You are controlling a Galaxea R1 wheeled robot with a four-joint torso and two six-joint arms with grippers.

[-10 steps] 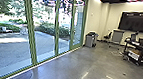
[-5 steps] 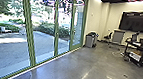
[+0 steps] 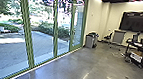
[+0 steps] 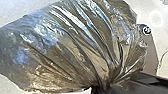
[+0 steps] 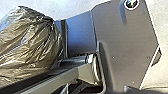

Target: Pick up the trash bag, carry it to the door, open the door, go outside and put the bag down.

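The trash bag [image 4: 70, 47], shiny and translucent dark, is large in the left wrist view. Its folds draw together into a tight neck where my left gripper [image 4: 101, 88] is shut on it. The bag [image 5: 27, 42] hangs full beside the robot's base plate in the right wrist view. A glass wall with green-framed door panels [image 3: 26, 31] runs along the left of the head view, with paved ground [image 3: 6, 54] and hedges behind the glass.
Grey bins [image 3: 90, 41] stand by the far end of the glass. A black cart [image 3: 140, 54] with equipment is on the right, near a chair [image 3: 108, 37] and a grey cabinet [image 3: 118, 37]. A dark screen [image 3: 136, 21] hangs on the wall; cables lie on the floor [image 3: 67, 69].
The head view has shifted slightly as the robot moves, so the nearer green frames stand a little farther left. The glass panels look the same as before.
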